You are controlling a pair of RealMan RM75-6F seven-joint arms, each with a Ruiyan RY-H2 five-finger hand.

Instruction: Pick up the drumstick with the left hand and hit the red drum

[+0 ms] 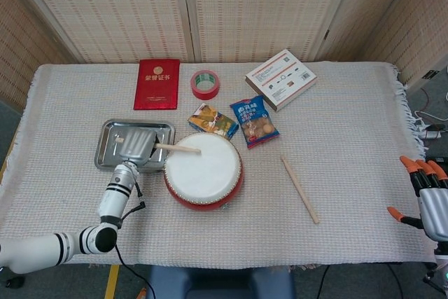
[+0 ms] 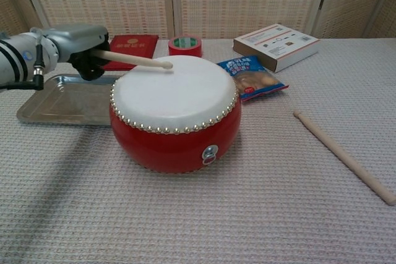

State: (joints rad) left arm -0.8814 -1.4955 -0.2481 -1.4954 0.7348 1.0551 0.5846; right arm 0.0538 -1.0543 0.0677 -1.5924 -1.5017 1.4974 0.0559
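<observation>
The left robot hand [image 2: 83, 44] grips a wooden drumstick [image 2: 133, 60] by its butt end, fingers wrapped around it. The stick's long axis runs nearly level, pointing away from that hand toward the robot's right, and its rounded tip sits over the middle of the white skin of the red drum [image 2: 175, 115]; whether the tip touches the skin cannot be told. From the head view the left forearm reaches up from the near edge of the surface [image 1: 350, 131], the hand [image 1: 137, 146] poised above a metal tray [image 1: 106, 141] that lies just beneath and beside it. The drum stands immediately to the right of that hand. A second drumstick [image 1: 299, 189] lies flat on the cloth, to the right of the drum. The right robot hand [image 1: 425, 194] hangs at the far right edge, its orange-tipped fingers spread and holding nothing.
</observation>
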